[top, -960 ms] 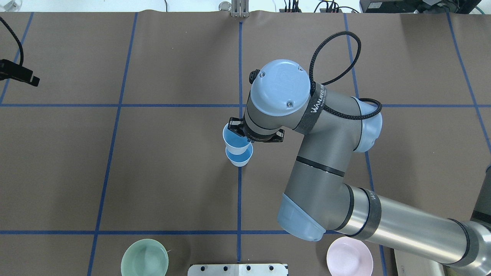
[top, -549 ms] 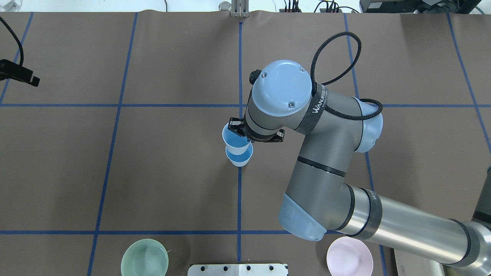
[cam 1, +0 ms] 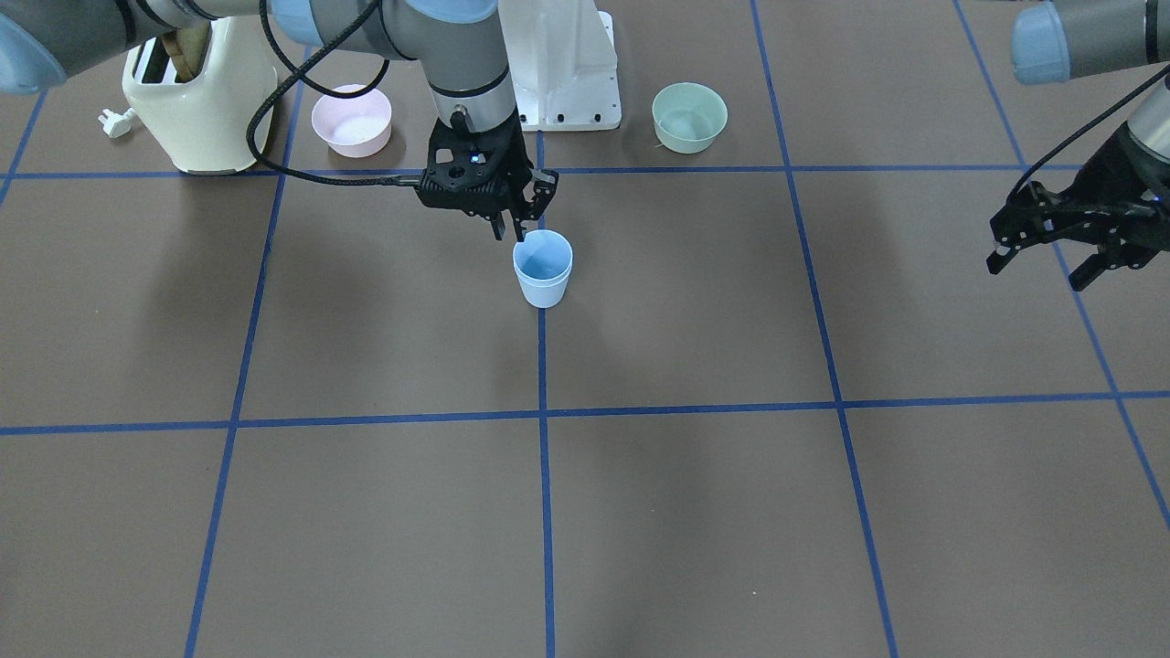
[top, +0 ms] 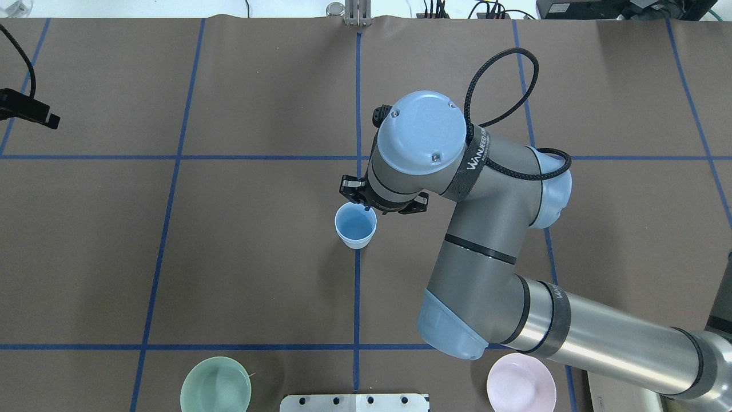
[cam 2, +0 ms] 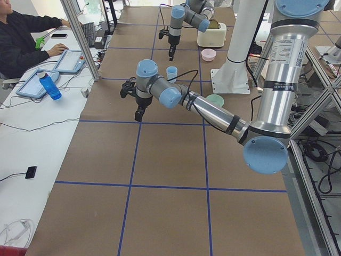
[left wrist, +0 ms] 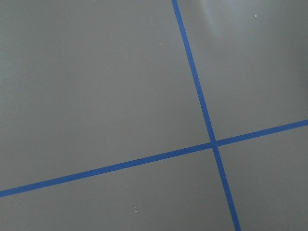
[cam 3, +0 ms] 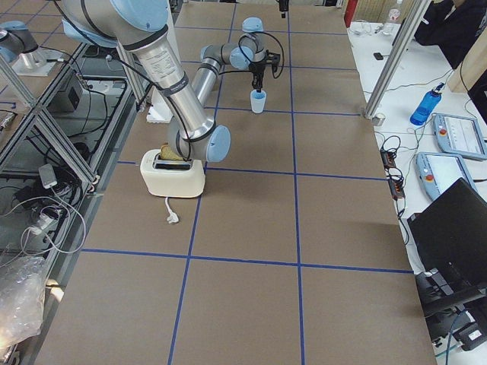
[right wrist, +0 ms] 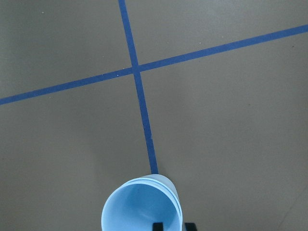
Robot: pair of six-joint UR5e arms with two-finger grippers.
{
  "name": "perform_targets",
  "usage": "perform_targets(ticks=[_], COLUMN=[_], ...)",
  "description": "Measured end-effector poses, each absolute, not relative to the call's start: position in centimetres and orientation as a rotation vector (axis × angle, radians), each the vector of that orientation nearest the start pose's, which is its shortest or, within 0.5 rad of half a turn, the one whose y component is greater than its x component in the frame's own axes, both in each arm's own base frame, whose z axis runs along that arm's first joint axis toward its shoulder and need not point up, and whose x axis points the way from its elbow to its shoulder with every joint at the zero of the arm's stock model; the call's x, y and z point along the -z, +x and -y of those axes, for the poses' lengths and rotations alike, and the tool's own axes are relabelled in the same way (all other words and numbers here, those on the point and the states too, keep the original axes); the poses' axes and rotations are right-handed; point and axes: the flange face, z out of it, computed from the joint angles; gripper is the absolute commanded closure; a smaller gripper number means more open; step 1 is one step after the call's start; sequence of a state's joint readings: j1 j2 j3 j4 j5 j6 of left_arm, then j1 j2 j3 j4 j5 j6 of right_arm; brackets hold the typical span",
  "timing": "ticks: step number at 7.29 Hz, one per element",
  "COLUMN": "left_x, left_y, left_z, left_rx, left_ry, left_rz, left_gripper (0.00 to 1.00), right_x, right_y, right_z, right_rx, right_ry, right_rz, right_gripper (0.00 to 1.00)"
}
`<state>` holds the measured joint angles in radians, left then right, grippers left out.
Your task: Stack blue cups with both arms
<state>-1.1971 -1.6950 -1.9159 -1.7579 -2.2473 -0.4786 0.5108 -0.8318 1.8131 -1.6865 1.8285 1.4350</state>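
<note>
The two light-blue cups stand nested, one inside the other, upright on the brown table at the centre blue line. They also show in the front view and the right wrist view. My right gripper hovers just above the stack's rim on the robot's side, slightly open and holding nothing; its fingertips show at the bottom edge of the wrist view. My left gripper is open and empty, far off to the robot's left over bare table.
A green bowl and a pink bowl sit near the robot's base. A cream toaster stands beside the pink bowl. The white base pedestal is behind the cups. A person sits at the side bench.
The upper cup, held tilted above the lower one, has dropped down into it. The right gripper has let it go and stays just above.
</note>
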Motion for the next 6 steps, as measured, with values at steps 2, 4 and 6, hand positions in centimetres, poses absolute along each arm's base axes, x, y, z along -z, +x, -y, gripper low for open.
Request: perform_targets(ticks=[2, 4, 6], left_x=[-40.8, -40.9, -41.4], left_y=[12.7, 12.7, 12.1], left_z=[51.8, 51.8, 52.0], left_rx=[-0.125, -0.124, -0.140], left_ry=[0.302, 0.300, 0.309], left_rz=[-0.853, -0.854, -0.846], left_gripper=[0.02, 0.02, 0.02], right_x=[-14.3, -16.6, -21.1], right_y=[-50.5, -48.2, -39.5], right_z=[41.0, 43.2, 49.9], right_rx=[-0.235, -0.221, -0.099], right_ry=[0.065, 0.113, 0.139], right_rz=[0.938, 0.967, 0.952], right_gripper=[0.00, 0.00, 0.00])
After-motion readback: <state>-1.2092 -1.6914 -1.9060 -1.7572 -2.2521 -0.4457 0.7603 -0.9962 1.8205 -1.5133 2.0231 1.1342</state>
